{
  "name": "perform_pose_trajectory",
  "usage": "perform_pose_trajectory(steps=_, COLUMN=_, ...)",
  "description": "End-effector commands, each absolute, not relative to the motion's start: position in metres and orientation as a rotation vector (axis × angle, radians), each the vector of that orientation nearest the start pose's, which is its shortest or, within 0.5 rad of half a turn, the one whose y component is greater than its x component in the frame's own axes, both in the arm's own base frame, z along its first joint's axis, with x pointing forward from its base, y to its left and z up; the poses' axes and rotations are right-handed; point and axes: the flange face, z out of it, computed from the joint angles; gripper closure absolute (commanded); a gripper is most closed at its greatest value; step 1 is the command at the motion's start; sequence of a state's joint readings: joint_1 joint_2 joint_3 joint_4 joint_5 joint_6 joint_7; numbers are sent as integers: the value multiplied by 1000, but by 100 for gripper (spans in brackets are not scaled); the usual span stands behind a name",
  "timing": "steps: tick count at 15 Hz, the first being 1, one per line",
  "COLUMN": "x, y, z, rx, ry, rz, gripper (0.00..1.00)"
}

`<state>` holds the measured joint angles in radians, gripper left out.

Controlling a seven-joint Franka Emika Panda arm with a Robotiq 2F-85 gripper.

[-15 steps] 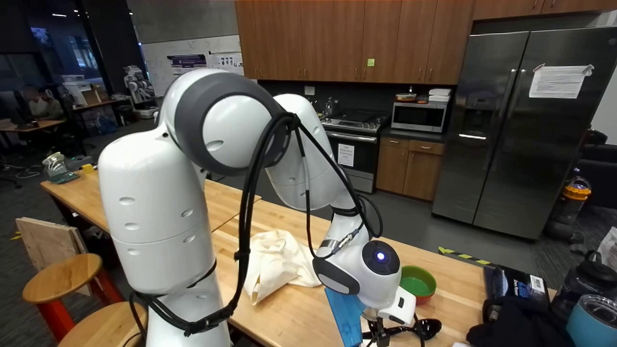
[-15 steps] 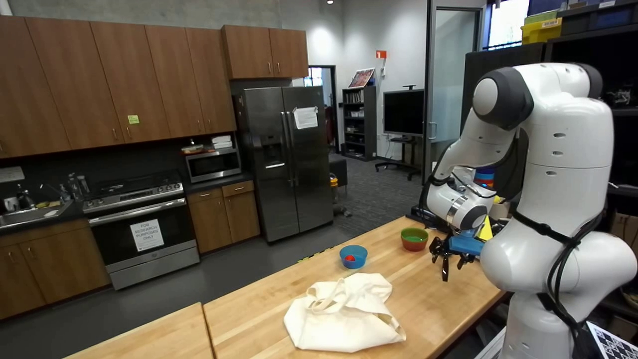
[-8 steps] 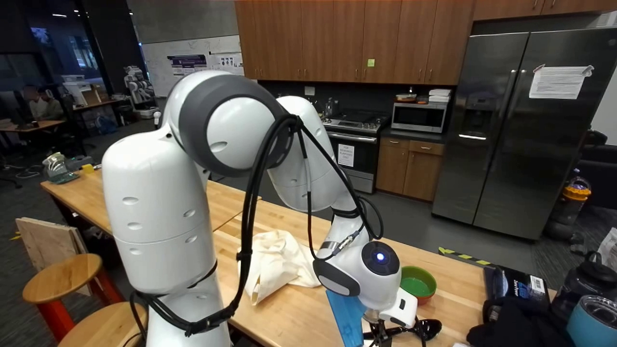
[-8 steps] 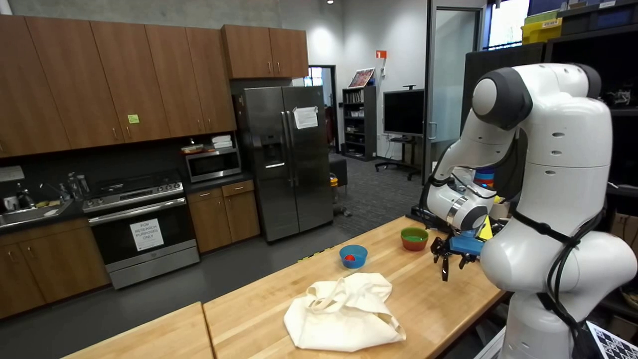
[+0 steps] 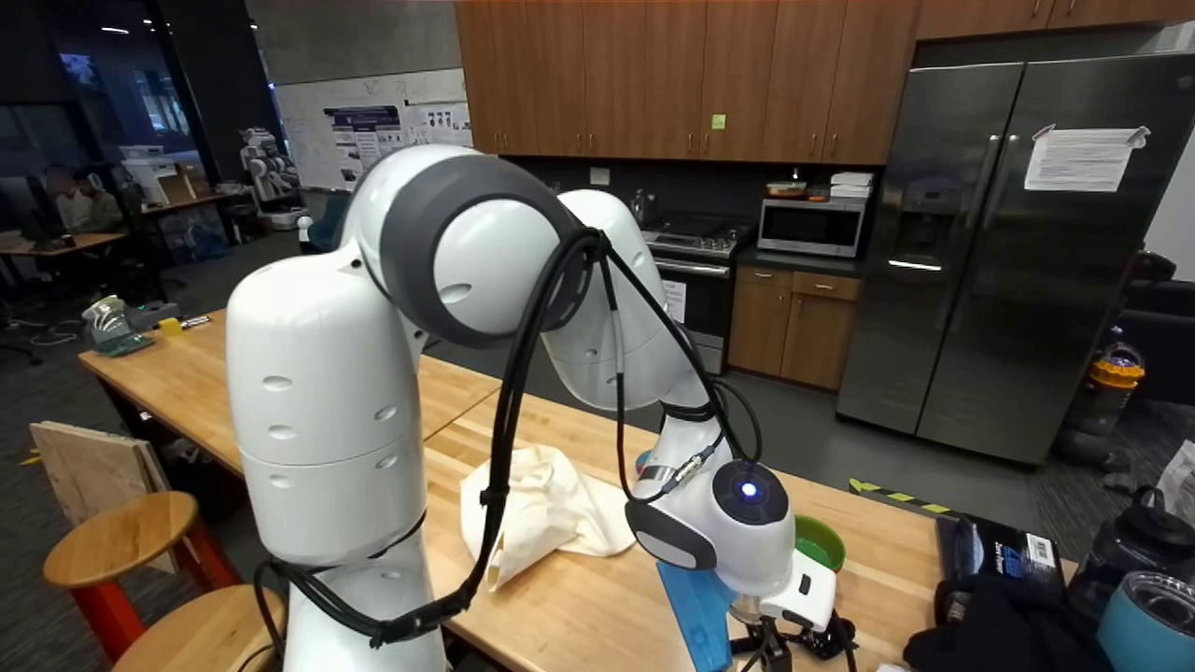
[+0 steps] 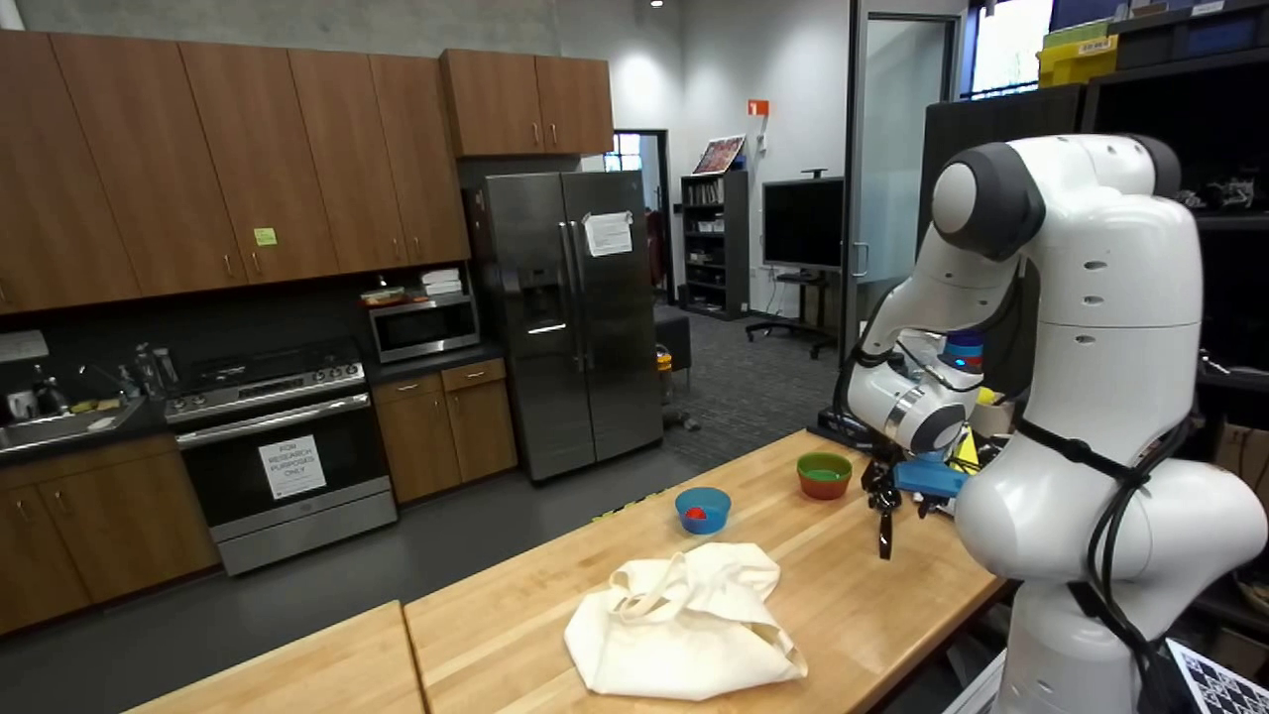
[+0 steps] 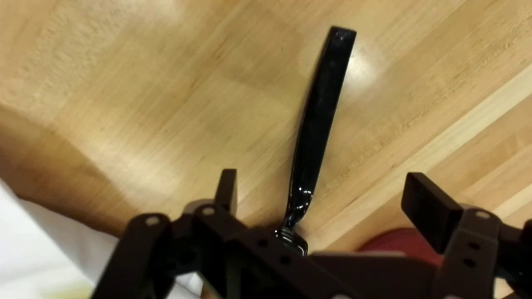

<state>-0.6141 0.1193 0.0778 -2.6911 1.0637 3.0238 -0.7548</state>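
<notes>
Clearly, the gripper (image 7: 324, 191) stands with its two fingers spread wide apart, as the wrist view shows. Between them, seen from above, passes the handle of a black spoon (image 7: 316, 128), which lies on the wooden table (image 7: 187, 104). On both sides of this handle bare wood is visible before the fingertips (image 7: 226, 187), so they are apart from it. The handle points to the top of that view, slightly to the right, while the head of the spoon is mostly hidden by the gripper. A red bowl (image 7: 395, 241) appears partly behind the finger at the right of the wrist view; in an exterior view, a green bowl (image 6: 823, 463) sits inside it. Farther along the same table stands a blue bowl (image 6: 716, 522), which contains a red object (image 6: 696, 514), and near it lies a crumpled cream tote bag (image 6: 684, 635). A blue bracket (image 5: 695, 611) is seen just beside the gripper in both exterior views. At the right edge of an exterior view, a black bottle (image 5: 1134, 551) stands near a light blue tumbler (image 5: 1144, 621). Behind the table is a dark grey refrigerator (image 6: 625, 337).
</notes>
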Motion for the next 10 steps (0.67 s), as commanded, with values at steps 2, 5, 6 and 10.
perform_pose_trajectory(steps=2, x=325, y=-278, z=198, rx=-2762, ry=1246, rz=-463, gripper=0)
perform_pose_trajectory(steps=5, x=332, y=-282, z=194, rx=-2763, ry=1239, rz=-455, gripper=0)
perform_pose_trajectory(steps=6, x=333, y=-282, z=193, rx=-2764, ry=1242, rz=-457, gripper=0)
perform_pose_trajectory(steps=10, x=327, y=-290, z=179, rx=-2762, ry=1269, rz=-392, gripper=0)
